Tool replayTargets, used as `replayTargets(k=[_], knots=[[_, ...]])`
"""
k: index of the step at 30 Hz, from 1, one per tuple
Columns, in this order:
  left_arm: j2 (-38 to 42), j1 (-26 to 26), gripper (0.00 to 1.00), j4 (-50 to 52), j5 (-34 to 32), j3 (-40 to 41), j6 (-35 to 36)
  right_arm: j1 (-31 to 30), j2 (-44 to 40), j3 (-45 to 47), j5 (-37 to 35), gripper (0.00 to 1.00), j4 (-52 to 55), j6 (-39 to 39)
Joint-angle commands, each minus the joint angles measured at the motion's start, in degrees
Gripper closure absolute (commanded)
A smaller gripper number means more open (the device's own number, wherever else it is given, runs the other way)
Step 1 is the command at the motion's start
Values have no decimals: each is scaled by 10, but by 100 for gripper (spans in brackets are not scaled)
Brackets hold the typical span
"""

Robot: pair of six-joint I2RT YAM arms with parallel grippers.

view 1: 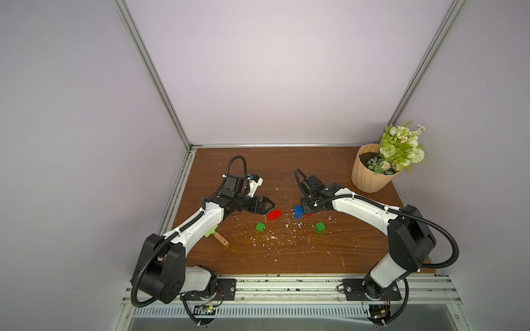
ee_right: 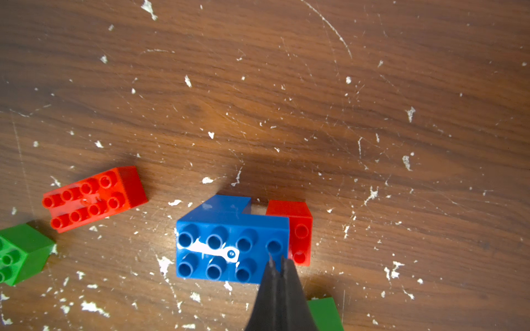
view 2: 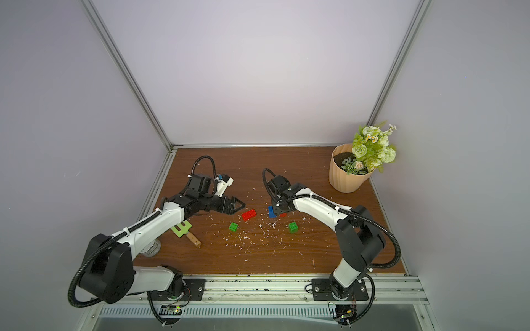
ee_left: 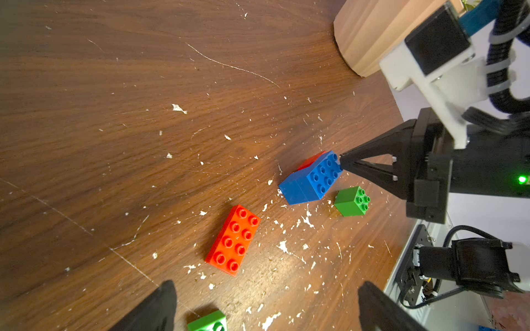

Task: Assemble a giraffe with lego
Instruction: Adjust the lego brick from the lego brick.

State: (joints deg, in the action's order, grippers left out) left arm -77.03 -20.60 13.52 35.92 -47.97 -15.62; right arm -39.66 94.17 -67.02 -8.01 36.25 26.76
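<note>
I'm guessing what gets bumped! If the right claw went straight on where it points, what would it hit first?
The blue brick: the shut right gripper points at its studded side, tips seemingly touching it.

Joined blue bricks (ee_right: 229,246) near loose red brick (ee_right: 94,197), green cubes (view 1: 260,226).

No text, label, brand name, number or sign can be read in any view; the blue lego brick (ee_right: 252,226) studs look blank.
</note>
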Motion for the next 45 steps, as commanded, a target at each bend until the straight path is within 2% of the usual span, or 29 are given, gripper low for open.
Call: replayTargets(k=[1,24,36,40,43,45], knots=[[-1,-5,1,3,0,-9,5,2,3,-10,4,100,18,-7],[3,-5,1,5,0,-9,7,10,52,4,15,100,33,-13],[7,-5,0,5,2,-9,6,11,9,-24,1,100,5,-14],[7,-5,1,5,1,-9,6,14,-3,-33,8,94,-15,-15],[7,-5,1,5,0,-9,6,14,-7,-42,15,86,-20,-20],[7,-5,1,5,-1,-9,6,15,-8,-47,13,84,-19,-22]])
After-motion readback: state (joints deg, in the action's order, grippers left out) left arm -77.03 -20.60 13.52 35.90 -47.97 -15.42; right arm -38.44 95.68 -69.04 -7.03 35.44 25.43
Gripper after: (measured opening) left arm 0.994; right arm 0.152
